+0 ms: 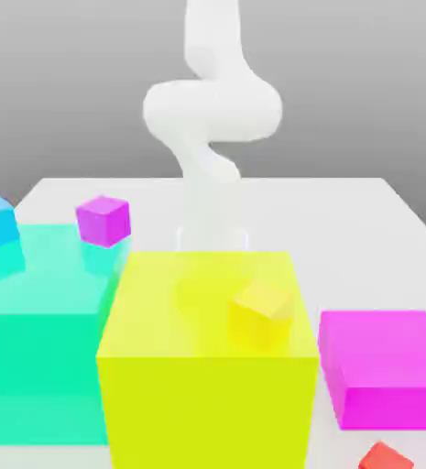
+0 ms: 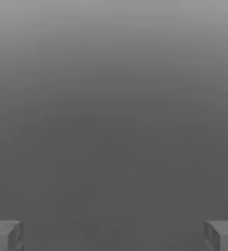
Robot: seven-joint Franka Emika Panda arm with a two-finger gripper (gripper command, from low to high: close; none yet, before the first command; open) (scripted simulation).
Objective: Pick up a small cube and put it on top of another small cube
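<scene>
While the Panda's gripper point(image 2: 114, 236) stands wide open with nothing between its fingers, the small red cube point(image 1: 386, 456) lies at the exterior view's near right, on the near side of the flat magenta block point(image 1: 386, 353). The small yellow cube point(image 1: 262, 310) rests on top of the big yellow block point(image 1: 207, 403), toward the exterior view's right.
</scene>
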